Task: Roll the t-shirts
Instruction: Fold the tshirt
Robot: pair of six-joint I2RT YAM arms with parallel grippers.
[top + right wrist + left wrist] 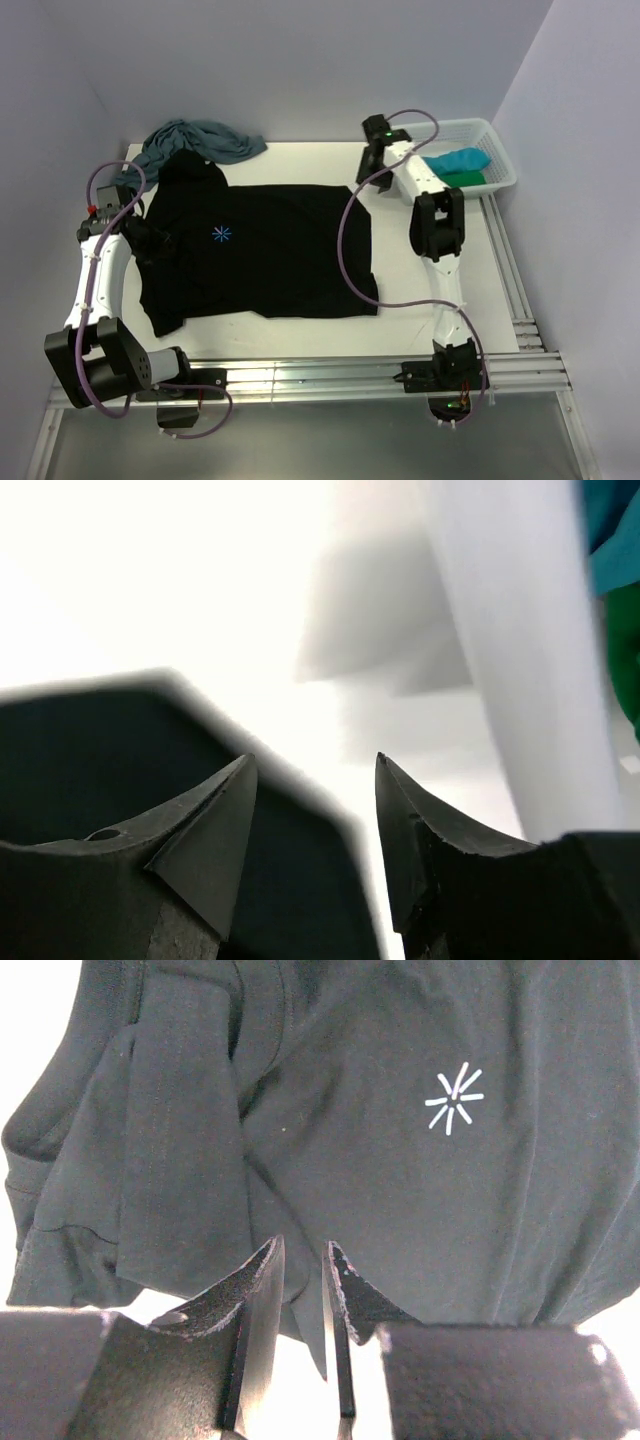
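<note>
Spreading large black cloth t-shirt [285, 262]: left gripper [303, 1252] narrowly parted, right gripper [314, 768] wide, both empty; hem pinch apparently next.

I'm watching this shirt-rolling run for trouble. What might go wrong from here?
The black t-shirt is bunched and folded over beside the left gripper, so a roll may trap creases. The purple cable on the right crosses its right edge and may drag it. The dusty-blue shirt lies against its far-left corner and might get rolled in.
</note>
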